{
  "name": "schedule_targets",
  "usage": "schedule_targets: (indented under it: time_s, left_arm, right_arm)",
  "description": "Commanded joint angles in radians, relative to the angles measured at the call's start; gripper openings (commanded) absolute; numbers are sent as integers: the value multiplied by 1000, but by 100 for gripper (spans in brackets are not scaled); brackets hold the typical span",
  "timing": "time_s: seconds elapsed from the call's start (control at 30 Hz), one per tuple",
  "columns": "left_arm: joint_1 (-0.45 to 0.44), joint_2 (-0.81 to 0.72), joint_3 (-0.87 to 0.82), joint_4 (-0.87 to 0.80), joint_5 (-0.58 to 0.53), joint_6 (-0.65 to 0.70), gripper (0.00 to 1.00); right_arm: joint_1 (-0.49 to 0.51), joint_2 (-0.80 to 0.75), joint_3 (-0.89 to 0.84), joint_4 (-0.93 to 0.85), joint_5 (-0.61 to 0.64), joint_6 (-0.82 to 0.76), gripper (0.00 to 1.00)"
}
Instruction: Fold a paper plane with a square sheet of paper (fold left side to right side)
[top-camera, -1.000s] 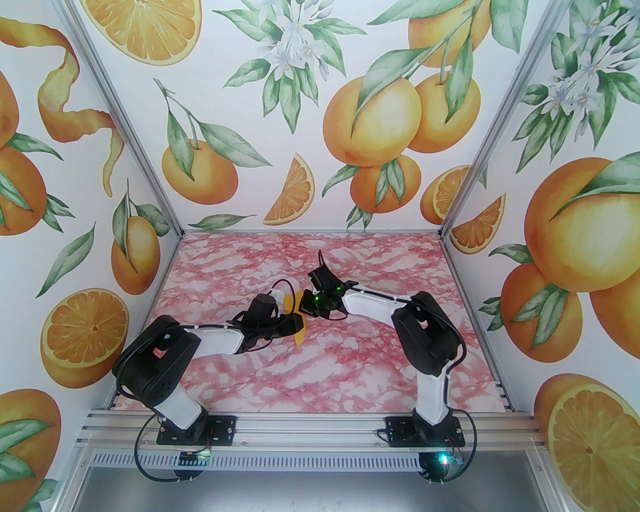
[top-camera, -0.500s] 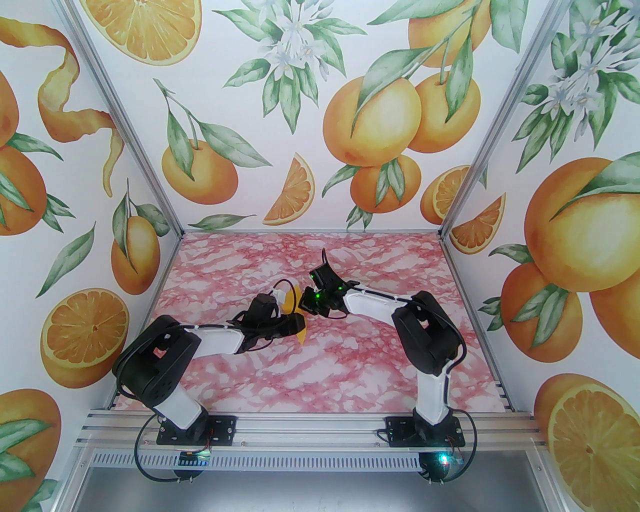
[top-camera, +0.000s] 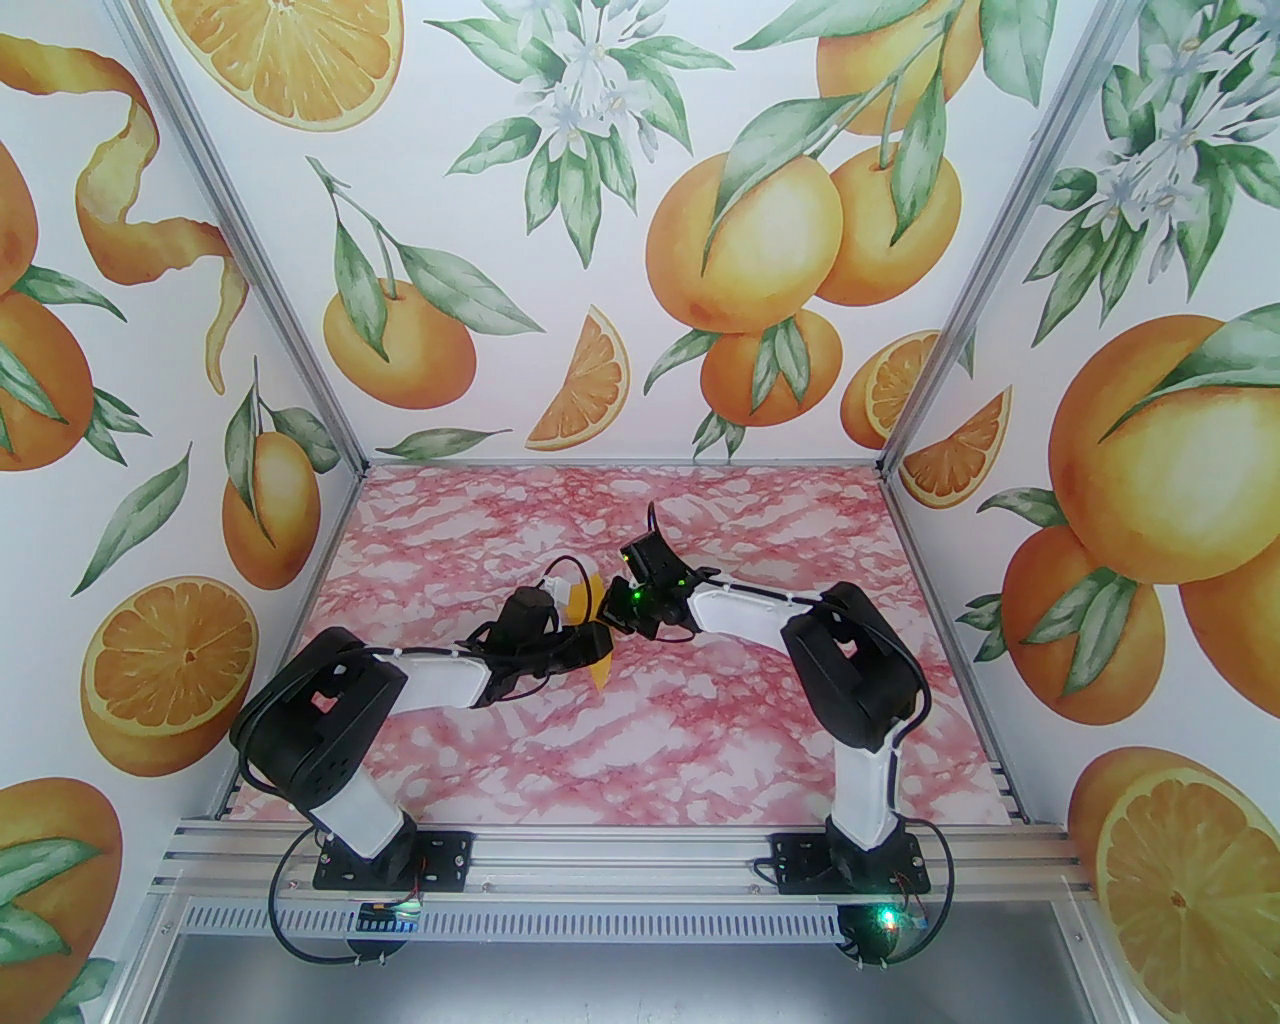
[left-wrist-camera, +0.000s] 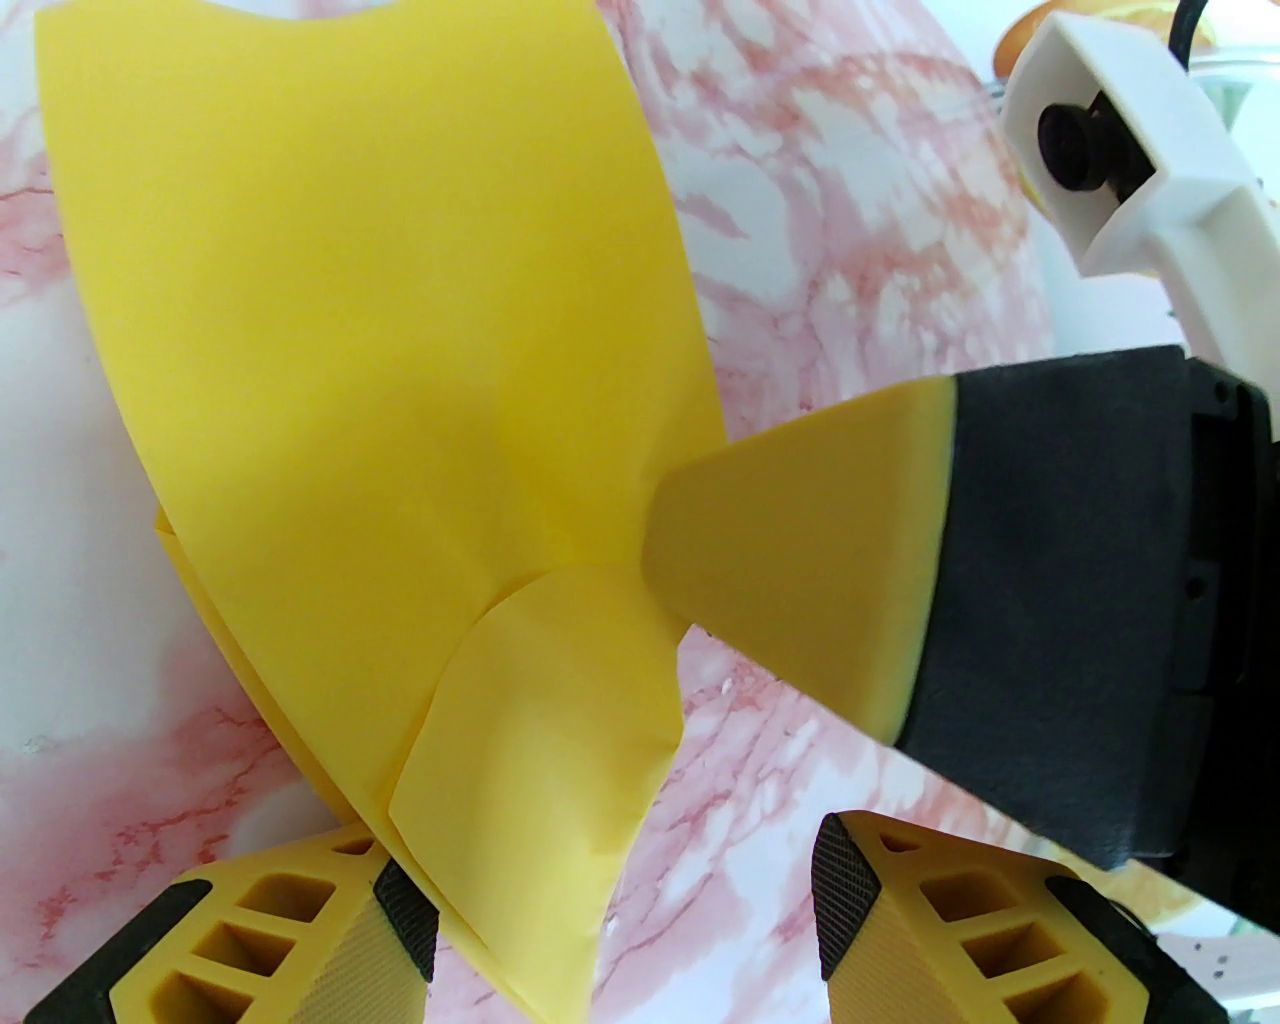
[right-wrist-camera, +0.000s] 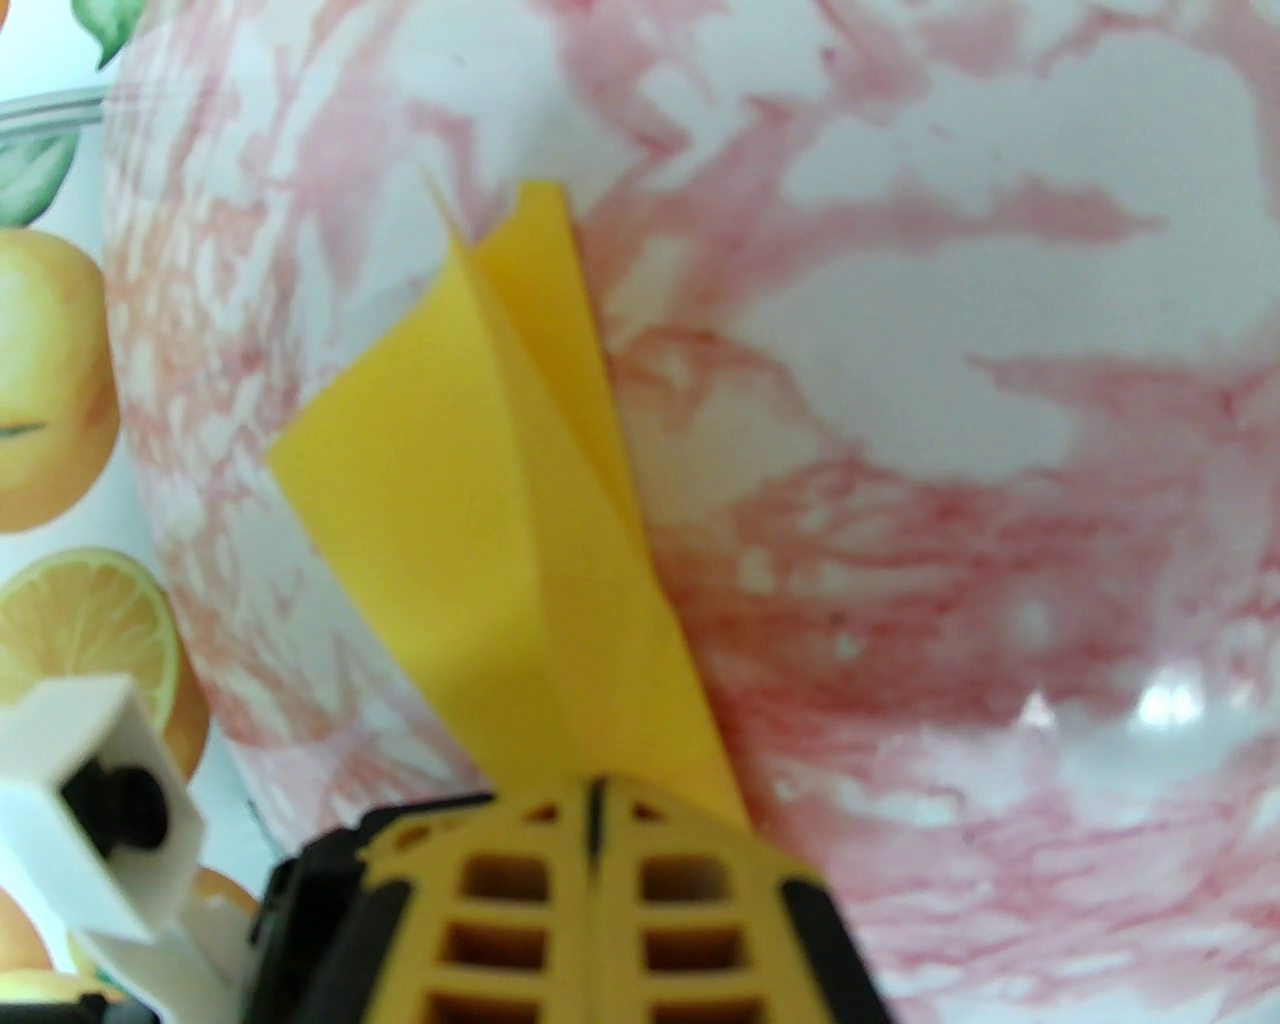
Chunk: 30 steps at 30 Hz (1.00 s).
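The yellow paper (top-camera: 600, 674) is folded into several layers and held off the pink marbled table (top-camera: 480, 740) between the two arms. My right gripper (right-wrist-camera: 595, 800) is shut on its lower end, and the sheet (right-wrist-camera: 470, 500) fans away from the fingers with a lengthwise crease. From the left wrist, the paper (left-wrist-camera: 380, 350) spreads wide, and the right gripper's yellow fingertip (left-wrist-camera: 790, 570) pinches its edge. My left gripper (left-wrist-camera: 620, 865) is open, its left finger (left-wrist-camera: 280, 930) resting against the paper's lower edge. From above, the left gripper (top-camera: 590, 648) and right gripper (top-camera: 612, 612) nearly touch.
Orange-fruit printed walls (top-camera: 700, 250) close in the back and both sides behind aluminium posts. The right arm's white wrist camera (left-wrist-camera: 1100, 170) sits close above the left gripper. Bare table lies in front of and around the grippers.
The right gripper has edged slightly to the right with the paper. The left arm has leaned a little to the right. The paper stays held between them.
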<state>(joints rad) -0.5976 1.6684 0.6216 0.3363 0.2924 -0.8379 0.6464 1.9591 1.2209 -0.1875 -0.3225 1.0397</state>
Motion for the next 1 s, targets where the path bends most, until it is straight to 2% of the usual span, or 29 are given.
schedule_targets:
  time_s: [0.0,0.33,0.97]
  left_arm:
    - [-16,45,29,-15,-37,12,63]
    - [-24,42,36,-74,-76,34,57]
    - [-30,70,79,-169,-103,48,57]
  right_arm:
    - [-8,-18,-13,38,-22,32,4]
    - [-26,-55,-35,69,-18,60,4]
    - [-28,-70,-16,51,-15,72,4]
